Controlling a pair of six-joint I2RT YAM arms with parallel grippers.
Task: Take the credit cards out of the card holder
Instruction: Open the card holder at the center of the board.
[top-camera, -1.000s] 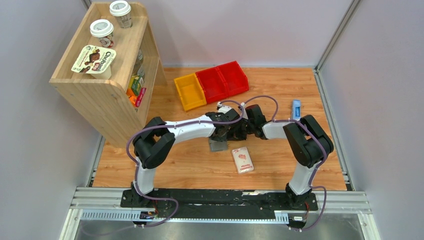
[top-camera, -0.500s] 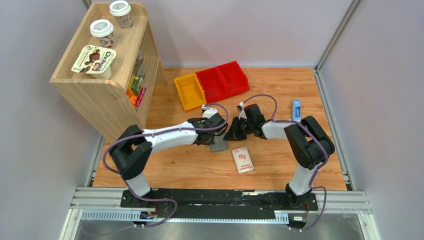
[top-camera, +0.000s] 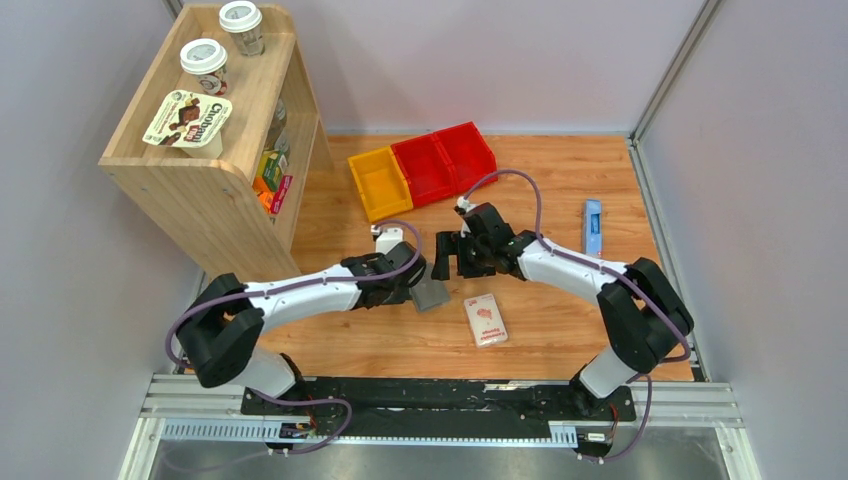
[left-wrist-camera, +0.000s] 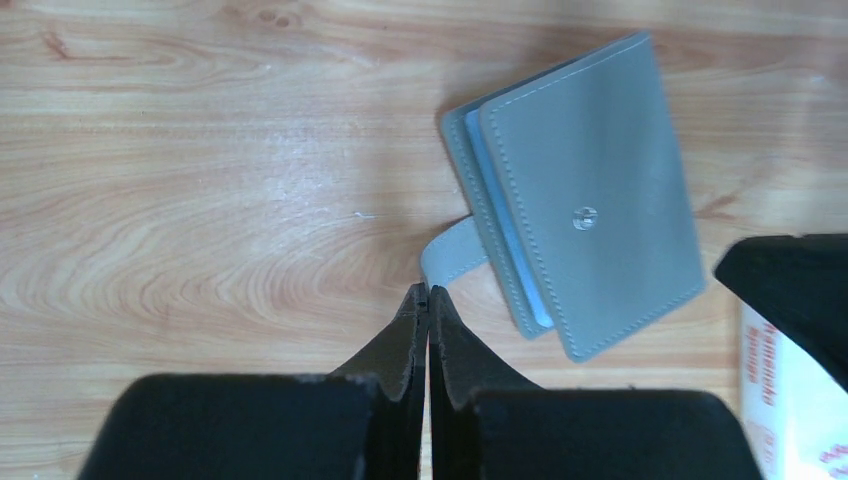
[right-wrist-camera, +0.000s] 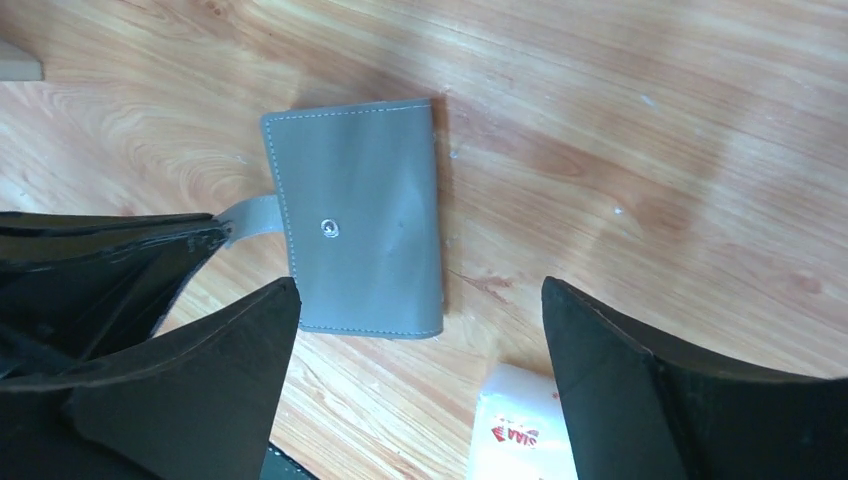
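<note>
Grey card holder (left-wrist-camera: 585, 240) folded shut, flat on the wooden table (top-camera: 560, 345), mid-table between both arms. Credit cards hidden inside; only a pale blue pocket edge (left-wrist-camera: 505, 215) peeping out. Left gripper (left-wrist-camera: 428, 292) pressed together right at the end of the snap tab (left-wrist-camera: 452, 258); hard to tell whether nipping it. Right gripper (right-wrist-camera: 420, 290) spread wide above the holder. White-and-pink packet (top-camera: 485, 320) just beside, cut off in both wrist views. Farther back: red and yellow bins (top-camera: 440, 160), wooden shelf (top-camera: 200, 190) at left, plain grey walls (top-camera: 500, 60).
</note>
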